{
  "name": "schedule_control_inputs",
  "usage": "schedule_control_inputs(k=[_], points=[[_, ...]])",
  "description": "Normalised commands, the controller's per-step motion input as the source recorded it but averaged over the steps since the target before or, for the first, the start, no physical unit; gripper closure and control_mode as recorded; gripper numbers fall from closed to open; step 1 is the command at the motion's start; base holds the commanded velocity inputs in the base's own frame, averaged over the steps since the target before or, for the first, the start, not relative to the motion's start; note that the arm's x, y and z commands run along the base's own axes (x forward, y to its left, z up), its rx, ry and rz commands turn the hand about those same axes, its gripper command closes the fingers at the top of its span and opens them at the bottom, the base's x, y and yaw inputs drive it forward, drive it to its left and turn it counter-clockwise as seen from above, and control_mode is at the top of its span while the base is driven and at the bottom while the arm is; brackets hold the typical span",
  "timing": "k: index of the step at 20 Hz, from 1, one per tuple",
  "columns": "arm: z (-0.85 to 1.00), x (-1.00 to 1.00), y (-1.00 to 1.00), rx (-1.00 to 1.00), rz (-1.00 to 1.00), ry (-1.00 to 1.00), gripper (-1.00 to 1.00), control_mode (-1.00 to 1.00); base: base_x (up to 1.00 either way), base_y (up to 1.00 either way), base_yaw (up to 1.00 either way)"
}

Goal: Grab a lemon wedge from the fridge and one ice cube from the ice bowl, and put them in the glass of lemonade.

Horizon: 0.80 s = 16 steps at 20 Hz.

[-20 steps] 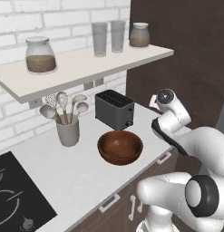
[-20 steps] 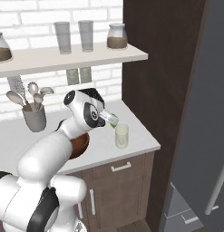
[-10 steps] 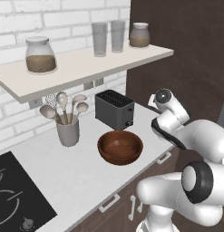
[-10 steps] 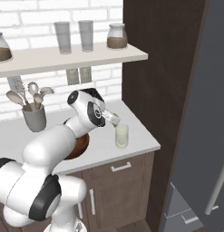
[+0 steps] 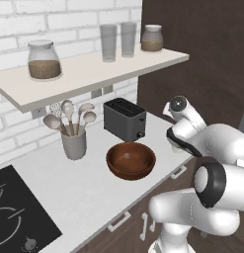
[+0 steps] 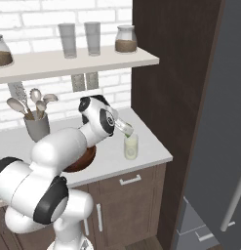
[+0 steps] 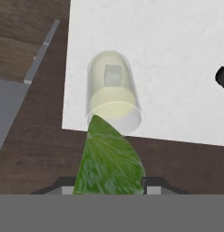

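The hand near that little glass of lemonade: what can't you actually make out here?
- Left base view: the glass, behind the arm.
- Hand view: the fingertips of the hand, covered by a green wedge over the glass of lemonade.
- Right base view: the wooden bowl, mostly behind the arm; the fridge, cut by the edge.

Kitchen: toaster point(image 5: 124, 119), hob point(image 5: 17, 212), fridge point(image 6: 217, 161), brick wall.

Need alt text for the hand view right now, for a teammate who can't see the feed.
The end effector holds a green wedge whose tip points at the rim of the glass of lemonade just ahead. The glass stands near the edge of the white counter, with an ice cube in the pale liquid.
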Motion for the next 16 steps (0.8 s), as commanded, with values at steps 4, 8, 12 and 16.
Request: schedule_control_inputs(k=[4, 8, 12, 16], points=[[-0.15, 0.21, -0.09, 0.01, -0.02, 0.0, 1.0, -1.0, 0.0, 0.0, 0.0], [-0.15, 0.24, -0.04, 0.03, -0.01, 0.0, 1.0, -1.0, 0.0, 0.0, 0.0], [-0.18, 0.19, 0.0, 0.01, -0.01, 0.0, 1.0, -1.0, 0.0, 0.0, 0.0], [-0.22, 0.17, 0.0, 0.0, -0.02, 0.0, 1.0, -1.0, 0.0, 0.0, 0.0]])
